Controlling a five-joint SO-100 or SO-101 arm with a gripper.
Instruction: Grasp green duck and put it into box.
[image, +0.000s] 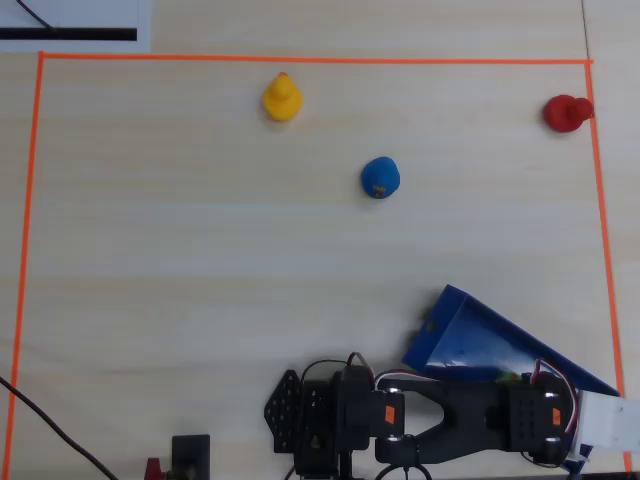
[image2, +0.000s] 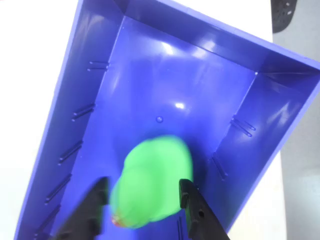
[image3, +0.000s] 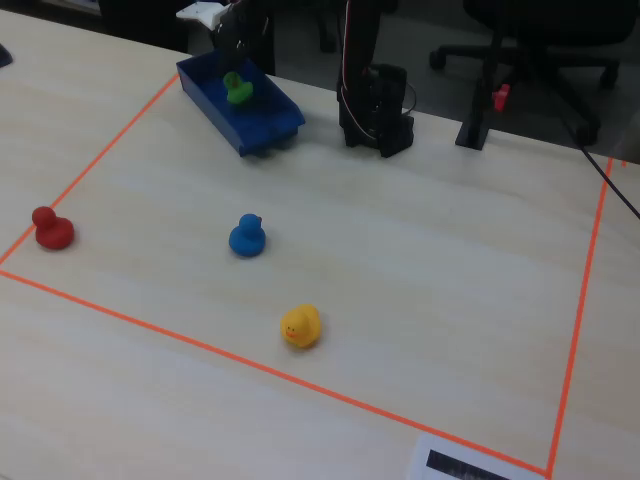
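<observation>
The green duck (image2: 150, 187) shows as a blurred bright green shape with an orange beak, low between my gripper's (image2: 142, 187) two black fingers and over the floor of the box (image2: 165, 75). The fingers are partly open, still opening, at the duck's sides. In the fixed view the green duck (image3: 238, 88) is inside the dark blue box (image3: 240, 132), just below my gripper (image3: 236, 52). In the overhead view the arm (image: 470, 415) covers the near end of the box (image: 470, 335), and only a green speck (image: 506, 378) of the duck shows.
A yellow duck (image: 282, 98), a blue duck (image: 380, 177) and a red duck (image: 567, 112) stand on the light wooden table inside an orange tape border (image: 300, 60). The arm's base (image3: 375, 105) stands beside the box.
</observation>
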